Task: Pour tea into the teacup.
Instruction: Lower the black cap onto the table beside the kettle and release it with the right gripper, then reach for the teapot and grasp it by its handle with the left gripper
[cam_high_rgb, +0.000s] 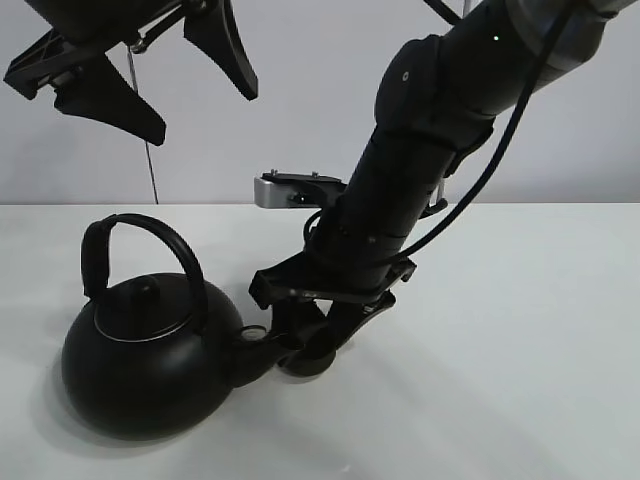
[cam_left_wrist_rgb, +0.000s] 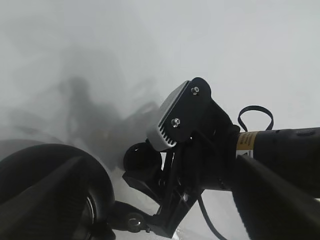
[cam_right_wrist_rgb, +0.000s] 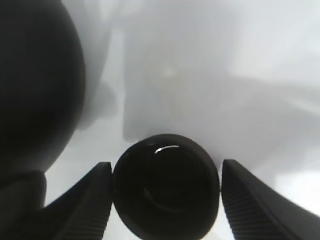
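The teacup (cam_right_wrist_rgb: 165, 187), small, round and matte black, stands on the white table (cam_high_rgb: 520, 330) right beside the spout of the large black kettle (cam_high_rgb: 150, 350). My right gripper (cam_right_wrist_rgb: 165, 200) is low at the table with one finger on each side of the cup. Both fingers press on the cup, so the gripper is holding it. In the exterior view the right gripper (cam_high_rgb: 305, 345) largely hides the cup (cam_high_rgb: 312, 362). My left gripper (cam_high_rgb: 200, 110) is open and empty, high above the kettle. The left wrist view shows the cup (cam_left_wrist_rgb: 142, 157) and the kettle (cam_left_wrist_rgb: 100, 182).
The kettle's arched handle (cam_high_rgb: 140, 235) stands upright above its lid (cam_high_rgb: 150, 300). The right arm (cam_high_rgb: 420, 170) reaches across the middle of the table from the upper right. A grey wall stands behind the table.
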